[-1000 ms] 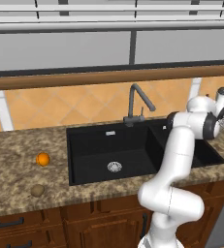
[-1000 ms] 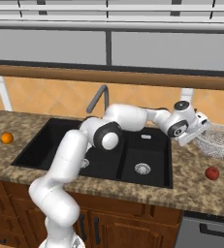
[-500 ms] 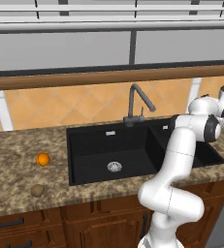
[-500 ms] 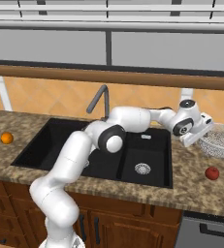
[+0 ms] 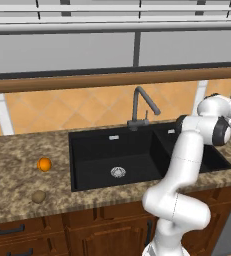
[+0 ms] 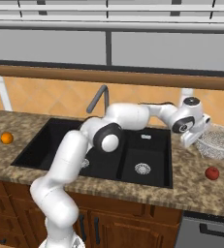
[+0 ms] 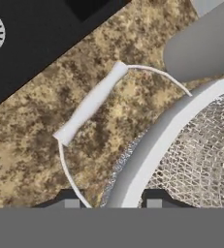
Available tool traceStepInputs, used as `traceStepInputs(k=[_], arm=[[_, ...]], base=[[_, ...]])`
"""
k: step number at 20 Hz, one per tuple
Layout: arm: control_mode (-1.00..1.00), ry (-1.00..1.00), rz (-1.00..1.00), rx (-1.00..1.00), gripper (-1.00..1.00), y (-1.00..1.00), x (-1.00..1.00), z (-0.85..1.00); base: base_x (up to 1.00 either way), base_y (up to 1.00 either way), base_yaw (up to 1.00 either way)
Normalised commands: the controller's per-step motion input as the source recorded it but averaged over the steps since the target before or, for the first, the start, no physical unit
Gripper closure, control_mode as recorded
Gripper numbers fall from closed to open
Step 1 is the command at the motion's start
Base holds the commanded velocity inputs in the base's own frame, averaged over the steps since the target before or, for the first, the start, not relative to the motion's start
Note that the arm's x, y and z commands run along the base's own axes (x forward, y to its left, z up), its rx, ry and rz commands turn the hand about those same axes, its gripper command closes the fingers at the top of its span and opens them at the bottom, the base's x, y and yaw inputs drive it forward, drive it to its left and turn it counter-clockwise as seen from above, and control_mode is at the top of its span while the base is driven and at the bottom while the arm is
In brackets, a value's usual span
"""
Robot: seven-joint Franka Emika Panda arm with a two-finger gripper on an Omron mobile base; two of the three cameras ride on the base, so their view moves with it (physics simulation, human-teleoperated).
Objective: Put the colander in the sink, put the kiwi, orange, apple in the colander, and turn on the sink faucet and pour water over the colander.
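Gripper (image 7: 112,203) is seen open at the rim of the colander (image 7: 191,150), lower right of the hand view (still on the counter (image 7: 60,111), beside the sink (image 6: 133,160)). A straight lift is advised before it is carried over the basin edge, kept level.

colander (image 6: 219,141) silver mesh | sink (image 6: 111,151) blk | orange (image 5: 44,164) brt org | apple (image 6: 211,173) red

Upright mesh colander (image 6: 217,141) right of black sink (image 6: 60,140), apple (image 6: 211,173) nearby.
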Motion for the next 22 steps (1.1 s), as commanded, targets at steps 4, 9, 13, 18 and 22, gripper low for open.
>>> traceStepInputs(k=[4,9,13,18,22], arm=[[-1.0,0.0,0.18,0.19,1.0,0.45,-0.7,0.19],[-1.0,0.0,0.2,0.08,1.0,0.5,-0.59,0.48],[-1.0,-0.04,0.25,0.0,1.0,0.61,-0.52,0.7],[-1.0,-0.02,0.22,-0.01,1.0,0.62,-0.75,0.5],[-1.0,0.0,0.08,0.0,1.0,0.64,-0.76,0.33]], base=[[0.0,0.0,0.0],[0.0,0.0,0.0],[0.0,0.0,0.0],[0.0,0.0,0.0],[0.0,0.0,0.0]])
